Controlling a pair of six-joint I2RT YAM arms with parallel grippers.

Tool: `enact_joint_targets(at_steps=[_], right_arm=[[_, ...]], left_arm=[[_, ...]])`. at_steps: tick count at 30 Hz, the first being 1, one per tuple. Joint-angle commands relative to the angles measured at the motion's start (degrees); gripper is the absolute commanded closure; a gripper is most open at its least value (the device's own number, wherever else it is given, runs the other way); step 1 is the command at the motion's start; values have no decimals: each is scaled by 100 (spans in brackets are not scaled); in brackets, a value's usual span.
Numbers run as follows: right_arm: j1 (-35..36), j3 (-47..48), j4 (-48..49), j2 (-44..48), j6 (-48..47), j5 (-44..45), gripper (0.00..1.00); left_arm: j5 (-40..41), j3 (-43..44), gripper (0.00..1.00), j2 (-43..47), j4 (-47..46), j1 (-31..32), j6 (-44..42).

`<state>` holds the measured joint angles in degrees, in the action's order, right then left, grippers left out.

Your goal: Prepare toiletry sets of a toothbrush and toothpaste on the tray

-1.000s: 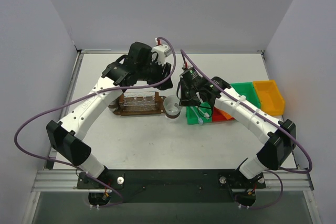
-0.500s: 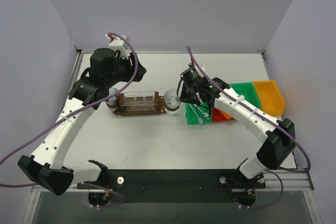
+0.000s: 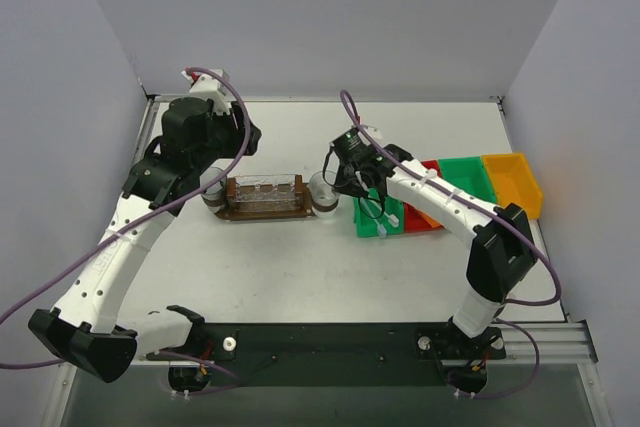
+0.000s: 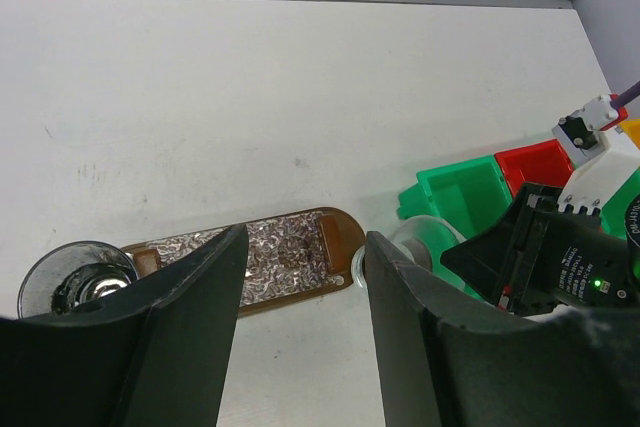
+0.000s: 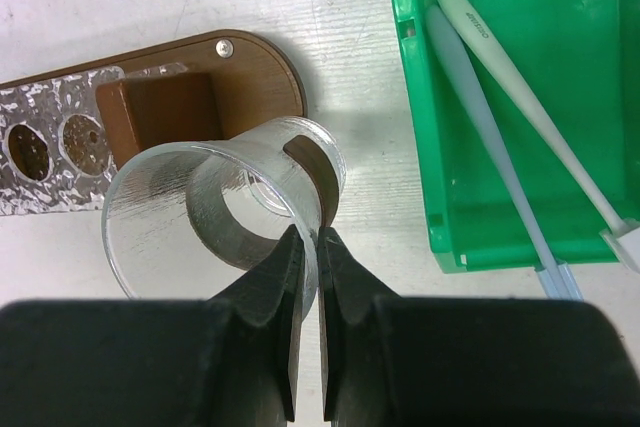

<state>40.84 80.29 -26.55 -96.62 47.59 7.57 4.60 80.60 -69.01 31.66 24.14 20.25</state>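
The dark brown tray [image 3: 228, 212] lies mid-table with a clear, holed block on it. My right gripper [image 5: 309, 237] is shut on the wall of a clear cup [image 5: 215, 202], which hangs at the tray's [image 5: 255, 62] right end. A white and a light blue toothbrush lie in the green bin [image 5: 412, 107] just right of it. My left gripper [image 4: 305, 245] hangs open and empty above the table, behind the tray's [image 4: 345, 237] left half; from above the left gripper [image 3: 243, 139] sits apart from everything. Toothpaste is mostly hidden under the right arm.
A second clear cup [image 4: 75, 277] stands at the tray's left end. Red [image 3: 430, 165], green [image 3: 470, 175] and yellow [image 3: 515, 182] bins line the right side. Walls close in the left, back and right of the table.
The left arm swung from over the tray's right part back to the far left and its jaws widened a little. The right gripper lowered its cup at the tray's right end.
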Motion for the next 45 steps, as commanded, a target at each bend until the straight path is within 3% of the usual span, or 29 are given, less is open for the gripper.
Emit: enact_joint_targets(at_steps=[1,45], right_arm=[[-32,435,290,64,241,297,100],[-102,1147,369,-867,31,236,100]], left_arm=[[252,35,40,222,-20,-59,-144],[102,-9,37,125,-11,-270,-241]])
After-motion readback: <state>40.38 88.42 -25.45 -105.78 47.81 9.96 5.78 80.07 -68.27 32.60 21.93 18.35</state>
